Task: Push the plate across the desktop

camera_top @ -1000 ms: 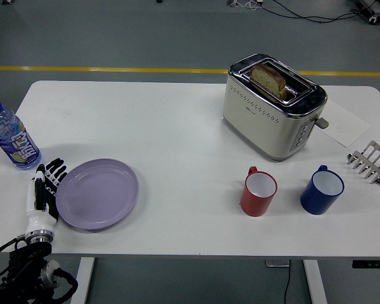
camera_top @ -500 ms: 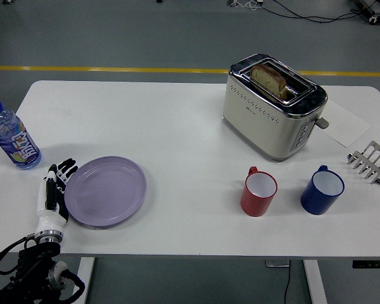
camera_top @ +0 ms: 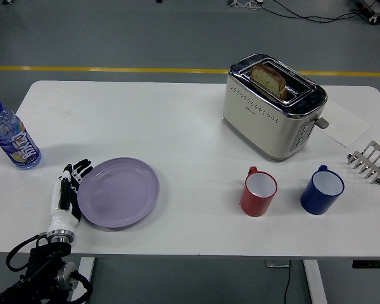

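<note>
Fingers (camera_top: pixel 76 174) of our left hand (camera_top: pixel 66 195) are stretched out flat and straight, gripping nothing, with their inner side laid against the left rim of the purple plate (camera_top: pixel 118 192). That plate sits on the white table (camera_top: pixel 145 120) in the near left part, well apart from the red mug (camera_top: pixel 258 191) and the blue mug (camera_top: pixel 322 189) to its right. Our right hand is not in view.

We judge that the main risk lies in where we press. Contact is low on the rim and off to one side, so a push that is not through the plate's middle could spin it rather than slide it, and it might veer toward the near edge of the table. Our straight fingers could also ride up over the shallow rim and lose the plate. Pushed far enough in a straight line, it could knock the red mug, which stands in its likely path. The water bottle (camera_top: pixel 14 143) behind our hand, near the left edge, seems safely out of the way.
</note>
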### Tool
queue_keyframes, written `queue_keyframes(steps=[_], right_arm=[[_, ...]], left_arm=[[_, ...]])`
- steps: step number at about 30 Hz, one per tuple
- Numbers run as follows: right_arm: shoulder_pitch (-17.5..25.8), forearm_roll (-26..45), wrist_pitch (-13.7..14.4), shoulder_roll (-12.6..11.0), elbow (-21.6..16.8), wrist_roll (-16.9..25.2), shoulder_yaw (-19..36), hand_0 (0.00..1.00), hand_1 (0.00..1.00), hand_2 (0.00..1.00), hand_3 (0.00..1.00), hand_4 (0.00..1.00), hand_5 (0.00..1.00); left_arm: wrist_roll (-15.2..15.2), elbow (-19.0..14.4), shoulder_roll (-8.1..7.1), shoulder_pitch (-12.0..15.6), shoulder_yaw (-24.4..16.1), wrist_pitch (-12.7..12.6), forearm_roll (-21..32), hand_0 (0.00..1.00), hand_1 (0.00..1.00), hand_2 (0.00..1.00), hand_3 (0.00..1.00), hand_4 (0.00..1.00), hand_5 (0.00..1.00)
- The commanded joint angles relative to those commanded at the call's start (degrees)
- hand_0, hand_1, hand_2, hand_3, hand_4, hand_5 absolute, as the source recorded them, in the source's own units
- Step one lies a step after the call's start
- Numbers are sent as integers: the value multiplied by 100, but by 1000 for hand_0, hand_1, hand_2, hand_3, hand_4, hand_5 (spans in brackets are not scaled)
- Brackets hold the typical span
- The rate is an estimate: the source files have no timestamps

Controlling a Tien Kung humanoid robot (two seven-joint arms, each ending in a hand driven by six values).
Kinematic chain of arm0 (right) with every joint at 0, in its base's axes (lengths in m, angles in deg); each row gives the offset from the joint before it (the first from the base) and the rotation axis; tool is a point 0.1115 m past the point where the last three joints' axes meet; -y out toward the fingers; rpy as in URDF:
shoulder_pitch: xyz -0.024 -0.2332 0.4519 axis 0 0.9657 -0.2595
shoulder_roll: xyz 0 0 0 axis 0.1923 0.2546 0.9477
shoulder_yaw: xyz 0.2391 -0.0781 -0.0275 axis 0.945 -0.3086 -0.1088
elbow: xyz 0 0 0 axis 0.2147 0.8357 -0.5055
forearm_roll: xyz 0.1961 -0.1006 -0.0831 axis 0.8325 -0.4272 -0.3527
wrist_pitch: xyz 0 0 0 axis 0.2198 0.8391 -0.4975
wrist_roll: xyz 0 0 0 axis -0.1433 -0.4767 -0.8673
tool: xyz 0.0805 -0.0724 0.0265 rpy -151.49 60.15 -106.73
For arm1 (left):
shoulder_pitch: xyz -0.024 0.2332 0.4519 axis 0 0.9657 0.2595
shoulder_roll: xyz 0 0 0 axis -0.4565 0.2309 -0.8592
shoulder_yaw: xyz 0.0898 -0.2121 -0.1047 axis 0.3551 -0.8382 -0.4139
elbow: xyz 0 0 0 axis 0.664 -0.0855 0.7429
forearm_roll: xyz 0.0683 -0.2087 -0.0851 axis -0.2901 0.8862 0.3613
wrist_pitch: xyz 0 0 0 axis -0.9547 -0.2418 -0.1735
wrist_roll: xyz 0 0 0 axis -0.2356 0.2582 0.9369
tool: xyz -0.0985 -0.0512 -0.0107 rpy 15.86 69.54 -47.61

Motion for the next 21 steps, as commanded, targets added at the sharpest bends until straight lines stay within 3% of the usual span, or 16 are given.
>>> queue_keyframes(steps=[8,21], right_arm=[[-46,-10,-16,5,-6,-11,-10,645,649,706,610,432,255],[-69,54,-52,18,-24,-24,-111,644,647,704,609,432,257]], left_arm=[[0,145,61,-301,579,-73,397,751,768,745,639,368,998],[0,213,102,-529,1284,-159,847,752,769,745,636,365,998]])
